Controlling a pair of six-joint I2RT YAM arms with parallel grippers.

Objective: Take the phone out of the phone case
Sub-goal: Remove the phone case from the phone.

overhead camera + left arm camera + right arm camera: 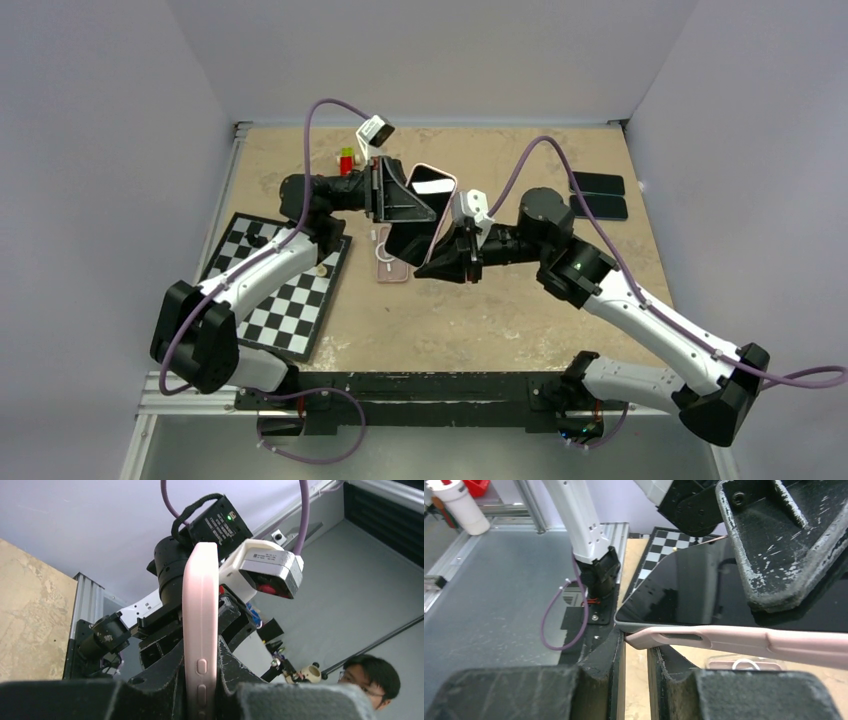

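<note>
The phone (428, 205), black screen up, sits in a pink phone case (447, 212) and is held in the air over the table's middle by both grippers. My left gripper (393, 193) is shut on the cased phone from the left; the left wrist view shows the case (200, 605) edge-on, clamped between the fingers at my left gripper (200, 682). My right gripper (636, 641) is nearly closed at the case's near corner (639, 638). That corner stands peeled off the phone's grey edge (624, 623). The phone's screen (689, 590) lies under a left finger (784, 545).
A second pink case (392, 264) with a white ring lies on the table under the held phone. A chessboard mat (285, 290) is at the left, two dark phones (598, 195) at the back right, small red and green blocks (347, 160) at the back.
</note>
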